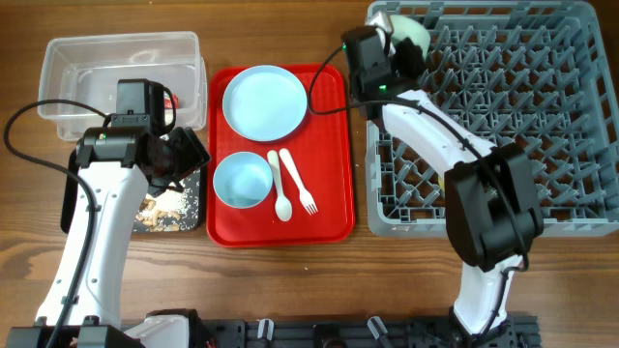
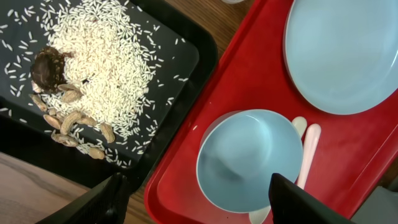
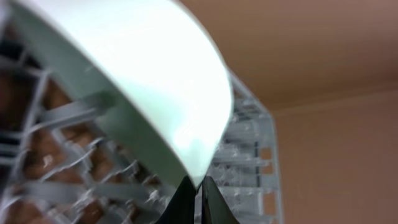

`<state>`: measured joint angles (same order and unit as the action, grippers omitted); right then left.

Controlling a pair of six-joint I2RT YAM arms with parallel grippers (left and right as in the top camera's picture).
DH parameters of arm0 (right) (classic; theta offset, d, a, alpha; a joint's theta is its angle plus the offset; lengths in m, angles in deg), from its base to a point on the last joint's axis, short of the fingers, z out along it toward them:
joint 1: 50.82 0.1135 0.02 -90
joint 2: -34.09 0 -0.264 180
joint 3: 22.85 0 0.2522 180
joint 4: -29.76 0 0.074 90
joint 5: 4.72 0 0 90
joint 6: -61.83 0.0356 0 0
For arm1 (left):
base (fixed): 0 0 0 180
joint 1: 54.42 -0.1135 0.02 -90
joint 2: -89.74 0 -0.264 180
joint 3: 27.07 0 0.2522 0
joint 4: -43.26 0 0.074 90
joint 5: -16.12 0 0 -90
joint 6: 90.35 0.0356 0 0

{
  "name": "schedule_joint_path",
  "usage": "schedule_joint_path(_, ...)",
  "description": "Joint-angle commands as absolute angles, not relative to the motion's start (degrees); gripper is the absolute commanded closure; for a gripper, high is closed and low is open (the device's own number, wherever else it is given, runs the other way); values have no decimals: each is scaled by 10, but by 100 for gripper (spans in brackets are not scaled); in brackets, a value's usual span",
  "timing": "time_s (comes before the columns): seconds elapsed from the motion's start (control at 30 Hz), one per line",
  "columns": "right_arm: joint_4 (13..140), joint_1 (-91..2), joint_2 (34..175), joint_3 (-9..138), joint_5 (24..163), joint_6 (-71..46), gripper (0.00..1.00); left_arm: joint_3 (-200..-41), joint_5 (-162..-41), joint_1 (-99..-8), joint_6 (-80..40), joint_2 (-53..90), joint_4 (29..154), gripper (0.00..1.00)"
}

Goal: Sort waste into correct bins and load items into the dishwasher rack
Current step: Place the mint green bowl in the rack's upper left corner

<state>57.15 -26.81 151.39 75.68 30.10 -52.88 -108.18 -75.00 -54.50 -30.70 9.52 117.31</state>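
The grey dishwasher rack fills the right side of the overhead view, its pegs bare over most of the grid. Left of it, at the middle of the table, lies the flat red serving tray. The clear plastic tub sits in the upper left. Below the tub the black tray is mostly covered by the left arm.

The pale blue plate lies at the top of the red tray. The pale blue bowl stands upright below it. The mint bowl is tipped on edge at the rack's upper left corner, and the right gripper is pinched tight on its rim. I cannot tell whether the bowl touches the pegs.

The left gripper hangs over the seam between the black tray and the red tray. Its fingers are spread wide and hold nothing.

Just right of the blue bowl lie the white spoon and the white fork, side by side with their heads toward the bottom of the frame.

Rice scraps are heaped in the black tray, with brownish bits along the left edge of the heap.
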Motion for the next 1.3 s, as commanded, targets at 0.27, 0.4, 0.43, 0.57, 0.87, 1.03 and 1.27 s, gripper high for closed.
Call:
schedule_joint_path(0.27, 832, -265, 1294, 750, 863, -265, 63, -1081, -747, -547, -308, 105, 1171, 27)
schedule_joint_path(0.4, 885, -265, 1327, 748, 991, -202, 96, -1081, -747, -547, -308, 105, 1171, 27)
schedule_joint_path(0.43, 893, -265, 1338, 748, 991, -201, 96, -1081, -747, -547, -308, 105, 1171, 27)
schedule_joint_path(0.57, 911, -265, 1386, 748, 925, -155, 96, -1081, -747, -547, -308, 105, 1171, 27)
schedule_joint_path(0.87, 1005, -272, 1408, 748, 737, -10, 96, -1081, -747, -547, -308, 105, 1171, 27)
schedule_joint_path(1.03, 989, -272, 1408, 748, 739, -13, 94, -1081, -747, -547, -308, 105, 1171, 27)
schedule_joint_path(1.27, 807, -272, 1411, 748, 767, -138, 92, -1081, -747, -547, -308, 105, 1171, 27)
